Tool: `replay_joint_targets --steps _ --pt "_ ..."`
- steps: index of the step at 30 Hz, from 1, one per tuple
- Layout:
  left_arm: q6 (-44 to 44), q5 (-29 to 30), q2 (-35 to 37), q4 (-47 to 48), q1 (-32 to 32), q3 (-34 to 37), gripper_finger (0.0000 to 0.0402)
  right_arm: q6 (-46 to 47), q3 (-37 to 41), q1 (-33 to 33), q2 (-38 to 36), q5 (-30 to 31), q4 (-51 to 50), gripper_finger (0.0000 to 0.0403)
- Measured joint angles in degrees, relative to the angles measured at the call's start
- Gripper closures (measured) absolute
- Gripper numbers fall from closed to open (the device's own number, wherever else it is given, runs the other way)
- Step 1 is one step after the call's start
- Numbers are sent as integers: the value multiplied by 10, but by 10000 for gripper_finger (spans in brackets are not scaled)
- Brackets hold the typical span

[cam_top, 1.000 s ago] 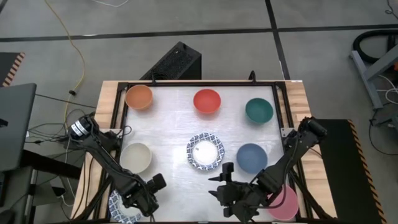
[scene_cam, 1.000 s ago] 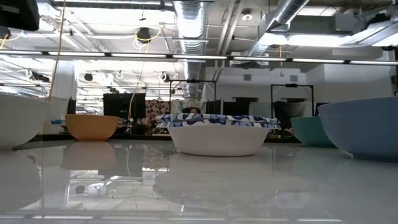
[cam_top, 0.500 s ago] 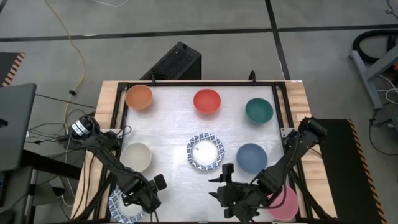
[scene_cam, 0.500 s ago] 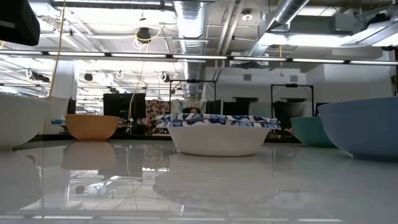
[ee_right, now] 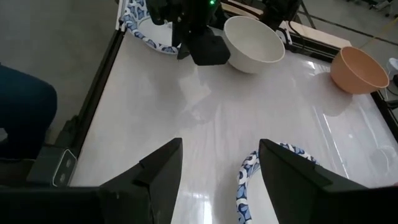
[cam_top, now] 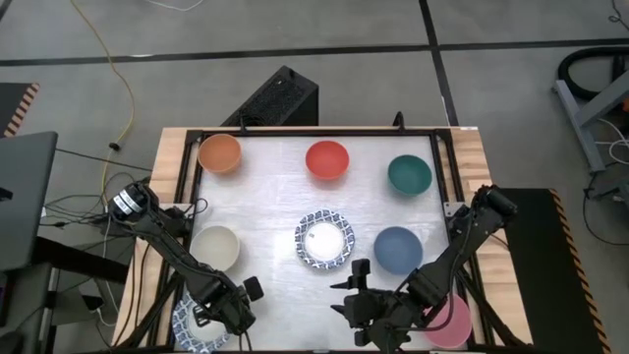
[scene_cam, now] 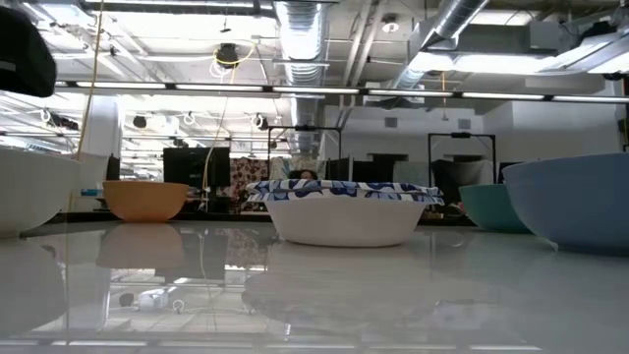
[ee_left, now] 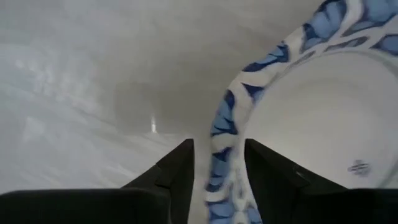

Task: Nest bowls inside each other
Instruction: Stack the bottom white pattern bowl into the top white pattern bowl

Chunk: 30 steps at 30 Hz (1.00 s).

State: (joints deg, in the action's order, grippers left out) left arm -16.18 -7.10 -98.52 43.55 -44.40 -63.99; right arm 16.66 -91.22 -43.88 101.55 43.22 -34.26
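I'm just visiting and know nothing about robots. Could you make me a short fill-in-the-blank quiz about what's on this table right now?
1. The left claw has one finger on each side of the rim of a blue-patterned bowl at the table's near-left ____.
2. Along the far edge, the red bowl sits between the orange bowl and the dark ____ bowl.
3. The right claw holds ____.
4. The pink bowl lies partly under the ____ arm.

Missing words: corner; green; nothing; right

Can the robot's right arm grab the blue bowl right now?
Probably yes. The right gripper is open and holds nothing, and the slate-blue bowl sits on the table just beyond it with nothing in between. The pink bowl lies off to the side, under the arm.
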Motion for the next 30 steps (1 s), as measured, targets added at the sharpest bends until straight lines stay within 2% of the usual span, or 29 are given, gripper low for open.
replay_joint_targets --steps 6,8,14,20,26,30 --pt "8 -6 0 -1 1 5 373 0 0 0 0 0 0 170" --pt "13 -10 0 0 4 5 392 0 0 0 0 0 0 170" --pt "51 -1 0 0 11 4 399 0 0 0 0 0 1 170" --pt "115 49 0 10 27 -27 401 0 0 0 0 0 1 170" --pt "177 133 0 37 37 -91 401 46 0 0 0 2 0 170" --pt "195 207 0 94 36 -141 401 81 0 0 0 5 -4 170"
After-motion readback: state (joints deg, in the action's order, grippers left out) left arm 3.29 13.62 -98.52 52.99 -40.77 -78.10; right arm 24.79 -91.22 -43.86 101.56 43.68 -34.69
